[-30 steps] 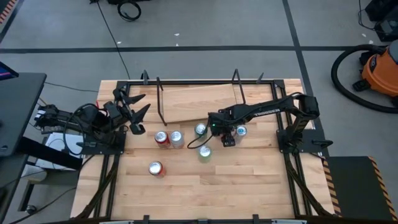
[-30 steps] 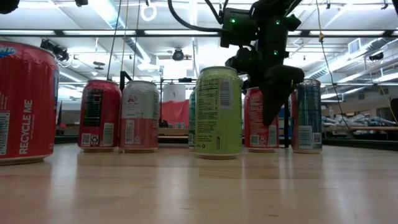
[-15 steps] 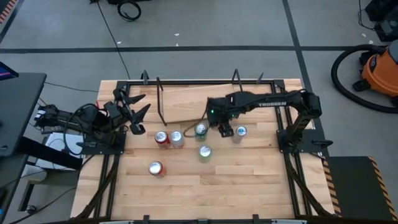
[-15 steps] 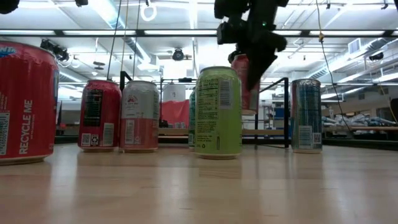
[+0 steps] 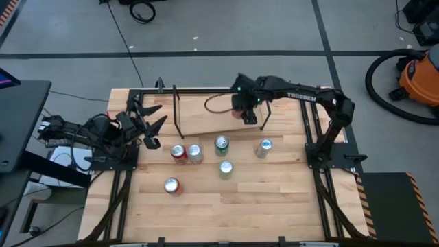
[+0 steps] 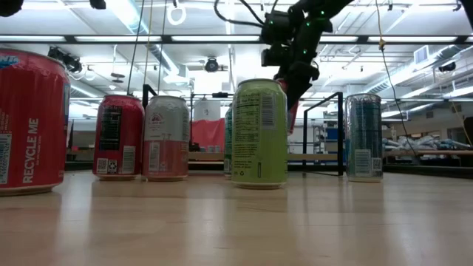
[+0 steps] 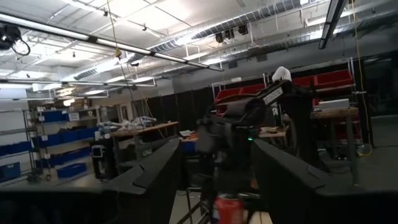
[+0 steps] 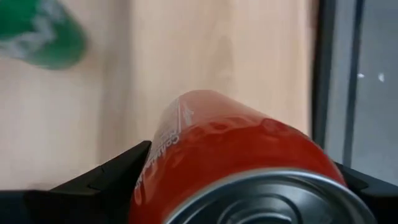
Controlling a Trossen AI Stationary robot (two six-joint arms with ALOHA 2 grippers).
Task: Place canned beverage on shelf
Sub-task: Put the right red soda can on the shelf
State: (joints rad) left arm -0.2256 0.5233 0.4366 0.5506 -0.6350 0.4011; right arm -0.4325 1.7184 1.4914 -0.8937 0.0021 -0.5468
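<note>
My right gripper (image 5: 245,114) is shut on a red can (image 8: 230,149) above the right part of the light wood shelf (image 5: 209,110), which has black rod uprights at each end. In the low view the can (image 6: 293,112) shows partly behind a green can (image 6: 259,133). My left gripper (image 5: 158,115) is open and empty at the table's left side, left of the shelf. Its wrist view shows the right arm with the red can (image 7: 227,208) far off. My right gripper pinches the red can's side wall (image 8: 163,144) near its top rim between its two fingers, one on each side. The fingers (image 8: 106,180) come from above, pointing down. The can is lifted clear, over the shelf board.
Several cans stand on the table nearer than the shelf: a red one (image 5: 178,152), a silver one (image 5: 195,152), two green ones (image 5: 221,143) (image 5: 226,167), a blue one (image 5: 264,146) and another red one (image 5: 171,185). An orange vacuum (image 5: 418,75) stands on the floor.
My right gripper, shut on the red can, has risen from among the standing cans and gone toward the table's far edge, over the shelf. The can has been lifted clear of the table from beside the blue can.
</note>
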